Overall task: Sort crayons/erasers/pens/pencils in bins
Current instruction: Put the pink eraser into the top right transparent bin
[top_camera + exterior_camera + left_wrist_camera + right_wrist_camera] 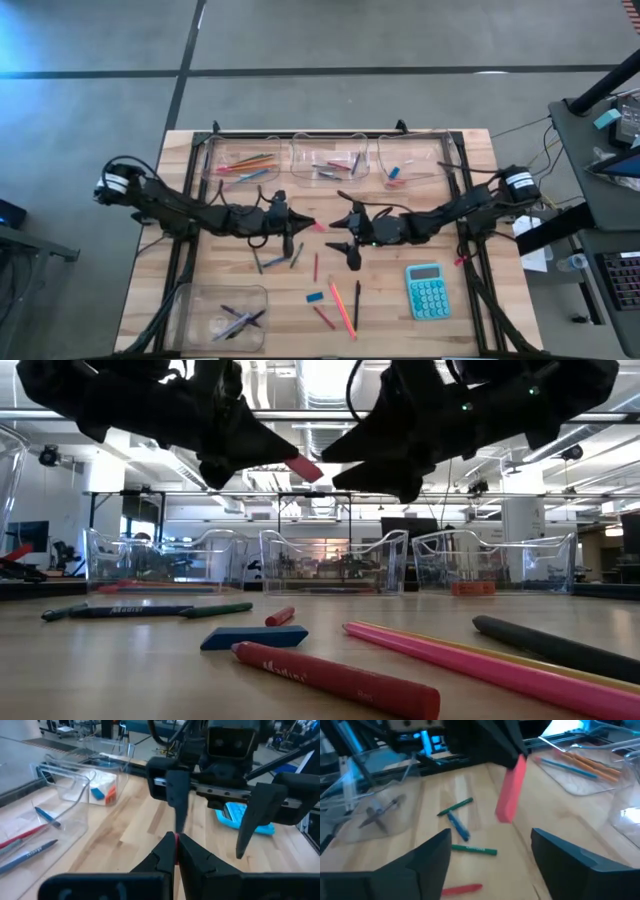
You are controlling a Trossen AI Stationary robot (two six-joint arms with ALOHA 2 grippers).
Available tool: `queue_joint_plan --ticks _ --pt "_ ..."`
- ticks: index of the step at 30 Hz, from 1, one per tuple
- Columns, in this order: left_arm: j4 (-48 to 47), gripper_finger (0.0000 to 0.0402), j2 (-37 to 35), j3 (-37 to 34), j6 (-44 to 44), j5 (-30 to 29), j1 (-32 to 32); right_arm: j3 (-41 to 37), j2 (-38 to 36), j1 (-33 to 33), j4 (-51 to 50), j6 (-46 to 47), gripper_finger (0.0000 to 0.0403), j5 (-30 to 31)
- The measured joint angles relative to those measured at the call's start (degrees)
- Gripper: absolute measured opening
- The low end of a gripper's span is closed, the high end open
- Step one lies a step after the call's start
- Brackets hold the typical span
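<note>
My left gripper [300,226] hovers over the middle of the table, shut on a pink eraser [318,227]. My right gripper [340,228] faces it from the table's right, open. Its two fingers [425,857] stand on either side just short of the eraser [511,795], touching nothing. Below them crayons, pencils and pens lie loose on the wood, with a blue eraser [315,296] among them. Three clear bins [328,158] stand along the far edge and one [220,315] at the near left, each holding a few pieces. My left gripper pinches the pink eraser by one end [519,764] between its two fingers. The fingers come about level from the table's left. The eraser sticks out past the fingertips toward the right gripper, slanting a little downward [303,468], lifted clear of the table.
A teal calculator [428,290] lies at the near right. A long pink pencil [343,308], a black pen [357,305] and red crayons [323,317] lie near the front middle; green and blue sticks [272,262] lie under the left gripper.
</note>
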Motion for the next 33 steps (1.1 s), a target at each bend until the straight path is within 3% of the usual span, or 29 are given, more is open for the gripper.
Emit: queue_joint_plan --ticks 6,12,20,29,33 --pt "-0.11 0.0000 0.55 0.49 -0.06 0.11 -0.96 1.60 1.91 -0.19 1.15 0.15 0.0311 0.36" --pt "-0.02 0.0000 0.94 1.71 0.26 0.19 -1.86 2.48 3.71 -0.19 4.64 1.58 0.0289 0.34" --pt "-0.09 0.0000 0.94 1.90 0.50 0.20 -2.32 2.26 3.29 -0.19 4.59 1.68 0.0198 0.34" --pt "-0.08 0.0000 0.94 2.36 0.93 0.30 -2.32 2.26 3.28 -0.19 4.31 0.81 0.0029 -0.56" --pt "0.00 0.0003 0.92 2.36 1.19 0.42 -2.34 2.26 2.77 -0.18 3.77 0.57 0.0018 -1.16"
